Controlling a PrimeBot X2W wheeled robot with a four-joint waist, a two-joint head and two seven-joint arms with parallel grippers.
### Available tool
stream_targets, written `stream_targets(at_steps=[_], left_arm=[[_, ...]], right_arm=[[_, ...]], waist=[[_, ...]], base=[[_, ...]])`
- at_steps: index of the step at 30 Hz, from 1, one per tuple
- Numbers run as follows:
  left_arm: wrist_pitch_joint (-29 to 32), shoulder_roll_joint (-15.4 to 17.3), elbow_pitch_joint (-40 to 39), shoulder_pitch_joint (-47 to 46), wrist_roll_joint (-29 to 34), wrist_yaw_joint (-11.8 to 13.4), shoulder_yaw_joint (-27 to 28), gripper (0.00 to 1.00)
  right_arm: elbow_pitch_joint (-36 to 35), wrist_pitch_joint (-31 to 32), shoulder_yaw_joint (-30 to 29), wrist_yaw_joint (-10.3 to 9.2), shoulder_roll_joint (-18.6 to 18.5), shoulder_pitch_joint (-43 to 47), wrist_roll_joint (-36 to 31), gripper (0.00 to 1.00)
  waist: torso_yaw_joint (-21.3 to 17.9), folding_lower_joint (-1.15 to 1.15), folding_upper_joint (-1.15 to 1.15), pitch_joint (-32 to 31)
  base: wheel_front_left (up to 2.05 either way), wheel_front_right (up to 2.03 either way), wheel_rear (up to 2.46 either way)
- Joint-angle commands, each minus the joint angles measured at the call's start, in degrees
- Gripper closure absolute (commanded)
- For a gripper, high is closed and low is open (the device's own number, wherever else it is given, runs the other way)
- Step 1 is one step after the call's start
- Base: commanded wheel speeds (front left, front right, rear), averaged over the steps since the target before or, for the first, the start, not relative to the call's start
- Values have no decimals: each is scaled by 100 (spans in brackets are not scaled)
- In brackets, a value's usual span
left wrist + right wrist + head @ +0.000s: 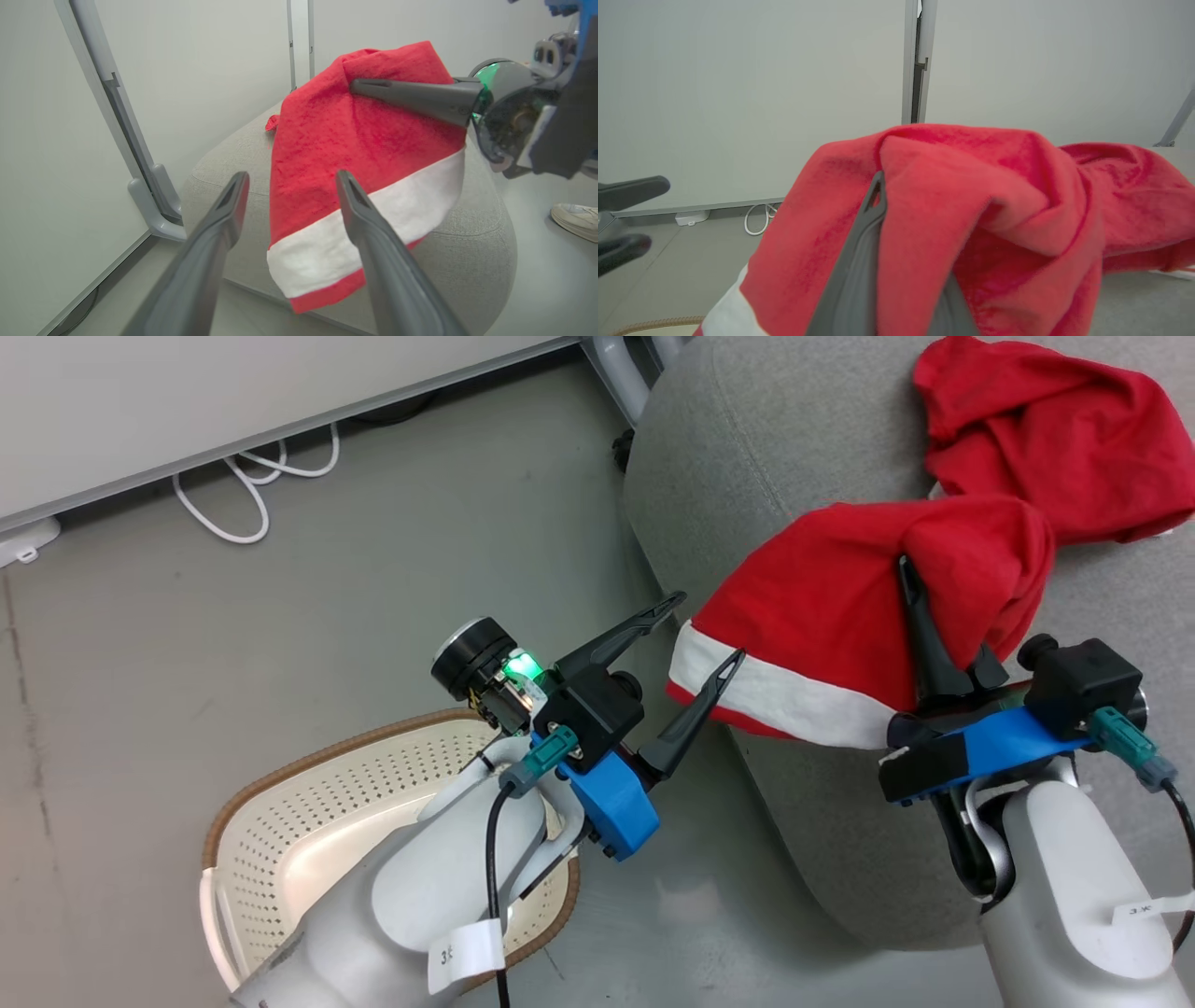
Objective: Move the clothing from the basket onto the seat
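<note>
Currently: bright red white-banded fabric garment, pinched by right gripper, overhangs grey upholstered seat cushion's near edge, likely for release; matching garment on far corner; left gripper gapes near cream perforated basket.

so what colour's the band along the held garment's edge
White band on the red garment; best in the left wrist view.

Left gripper reaches forward, its 2 fingers spread wide; right gripper is raised, fingers pinched together on the clothing.

even bright light, soft shadows
</note>
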Motion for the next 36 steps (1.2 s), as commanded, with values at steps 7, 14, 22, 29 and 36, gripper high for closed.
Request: stream_targets(at_steps=[7,14,22,29,36], left_arm=[[-25,83,80,-124,-92,-12,-205,0],[-25,96,125,-152,-140,-12,-306,0],[-26,112,92,-234,-137,-12,-272,0],[-25,219,22,-302,-22,-11,-153,0],[-25,462,-81,-579,186,-11,-95,0]], right_arm=[[-183,-5,-385,1,41,264,-68,100],[-260,-5,-518,1,88,407,-112,100],[-330,-5,-537,1,102,201,-142,100],[-549,-5,-517,1,-3,-325,-193,100],[-815,-4,-796,1,-348,-1449,-282,100]], waist=[[-334,0,0,162],[-462,0,0,217],[-430,0,0,273],[-437,0,0,492],[-363,0,0,1183]], base=[[0,0,0],[0,0,0],[0,0,0],[0,0,0],[0,0,0]])
